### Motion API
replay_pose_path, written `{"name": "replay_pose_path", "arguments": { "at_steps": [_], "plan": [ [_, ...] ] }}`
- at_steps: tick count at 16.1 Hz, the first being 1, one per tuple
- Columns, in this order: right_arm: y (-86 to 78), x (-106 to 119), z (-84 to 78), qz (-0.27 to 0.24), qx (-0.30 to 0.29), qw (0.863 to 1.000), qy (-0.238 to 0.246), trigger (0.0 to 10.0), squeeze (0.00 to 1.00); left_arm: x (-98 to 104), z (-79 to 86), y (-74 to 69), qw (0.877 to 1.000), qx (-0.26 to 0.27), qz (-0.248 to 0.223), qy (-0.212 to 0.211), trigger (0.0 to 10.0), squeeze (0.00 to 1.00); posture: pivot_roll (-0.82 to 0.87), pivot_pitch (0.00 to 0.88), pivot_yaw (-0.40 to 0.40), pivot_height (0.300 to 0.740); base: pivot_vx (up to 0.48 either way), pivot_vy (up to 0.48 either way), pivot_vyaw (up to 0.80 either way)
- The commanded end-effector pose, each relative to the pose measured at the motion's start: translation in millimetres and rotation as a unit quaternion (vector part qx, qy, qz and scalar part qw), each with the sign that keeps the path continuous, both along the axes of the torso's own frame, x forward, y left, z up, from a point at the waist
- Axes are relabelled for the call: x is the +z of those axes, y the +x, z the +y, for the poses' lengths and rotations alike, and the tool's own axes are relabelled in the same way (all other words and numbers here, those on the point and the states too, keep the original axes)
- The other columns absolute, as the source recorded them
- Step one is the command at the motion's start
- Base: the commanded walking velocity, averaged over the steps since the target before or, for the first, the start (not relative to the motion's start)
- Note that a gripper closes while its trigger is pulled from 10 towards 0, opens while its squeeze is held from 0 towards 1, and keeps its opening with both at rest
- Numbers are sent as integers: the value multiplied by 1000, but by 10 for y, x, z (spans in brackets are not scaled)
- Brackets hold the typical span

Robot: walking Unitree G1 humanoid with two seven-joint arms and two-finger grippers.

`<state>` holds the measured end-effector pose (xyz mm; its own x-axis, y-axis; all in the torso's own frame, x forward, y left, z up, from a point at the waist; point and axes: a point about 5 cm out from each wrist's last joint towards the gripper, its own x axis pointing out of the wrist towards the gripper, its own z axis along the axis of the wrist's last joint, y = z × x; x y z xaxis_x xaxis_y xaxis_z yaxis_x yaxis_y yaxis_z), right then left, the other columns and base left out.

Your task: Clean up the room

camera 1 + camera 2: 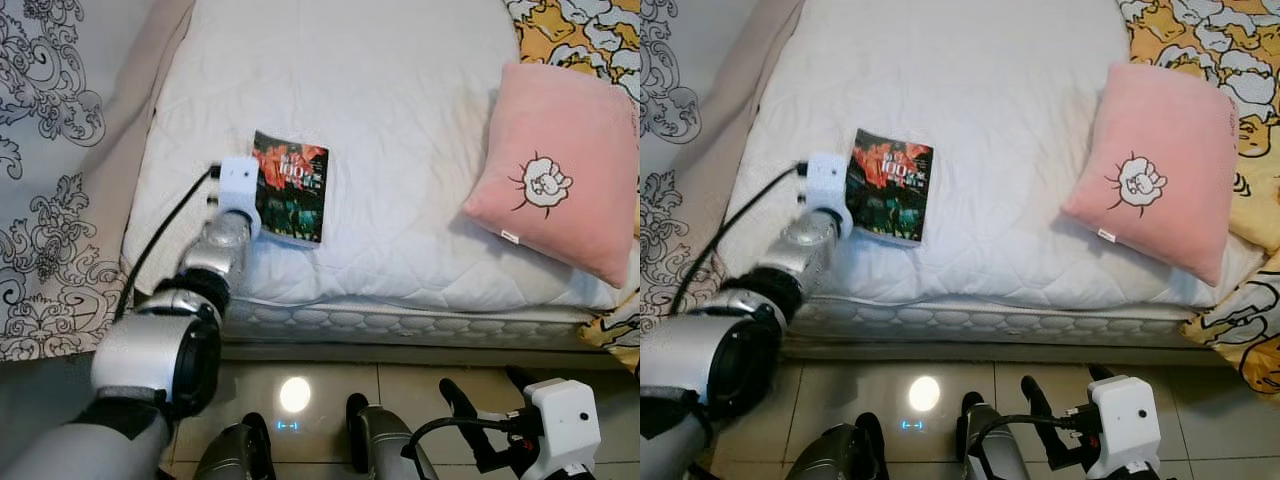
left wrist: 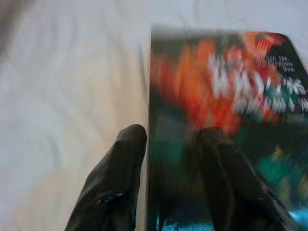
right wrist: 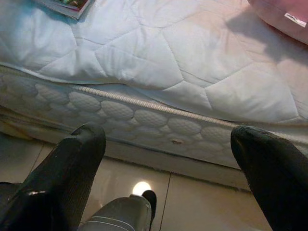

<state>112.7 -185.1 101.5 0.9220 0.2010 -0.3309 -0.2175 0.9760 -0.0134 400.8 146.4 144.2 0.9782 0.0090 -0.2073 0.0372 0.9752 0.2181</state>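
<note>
Book (image 1: 291, 187) w/ a red-and-green cover lies flat on the white quilted mattress (image 1: 400, 120), near the front edge, toward the robot's left. Left gripper (image 2: 171, 139) is right at it: one black finger on the cover, the other on the sheet just beside the book's edge, so fingers apart and straddling that edge, not clamped. Pink pillow (image 1: 552, 170) w/ a cartoon print sits well apart, on the mattress's right side. Right gripper (image 3: 168, 139) hangs low over the tiled floor (image 3: 202, 202) in front of the bed, fingers spread wide, holding nothing.
</note>
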Motion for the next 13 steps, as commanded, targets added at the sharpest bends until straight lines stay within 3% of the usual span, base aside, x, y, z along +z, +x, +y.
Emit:
{"name": "replay_pose_path", "arguments": {
  "at_steps": [1,3,6,7,8,10,11,13],
  "plan": [
    [-41,-43,-12,18,-5,1000,-3,10000,0,101,-6,37,1000,-15,-15,22,10000,1000,-444,265,-52,740,0,0,0],
    [-26,-70,6,21,-1,1000,1,10000,0,113,31,40,999,-20,-16,47,10000,1000,-433,257,-52,740,0,0,0],
    [18,-114,14,25,4,1000,3,10000,0,32,32,12,999,-22,0,40,10000,1000,-423,244,-54,740,0,0,0],
    [65,-133,23,20,6,1000,3,10000,0,33,53,11,1000,-13,-2,26,10000,1000,-404,224,-45,740,0,0,0],
    [184,-110,60,-5,5,1000,8,10000,0,75,29,26,1000,-12,-10,-18,10000,1000,-383,194,-28,740,0,0,0],
    [388,-86,87,-39,-2,999,10,10000,0,80,-41,23,998,-34,-17,-43,10000,0,-328,124,-3,740,0,0,0],
    [666,-51,33,-87,-39,995,1,10000,0,93,-30,11,995,-36,-44,-80,10000,0,-270,66,15,740,0,0,0],
    [975,-9,-125,-133,-99,984,-73,10000,0,-4,33,-61,991,-29,-70,-108,10000,0,-211,2,36,740,0,0,0]
  ]
}}
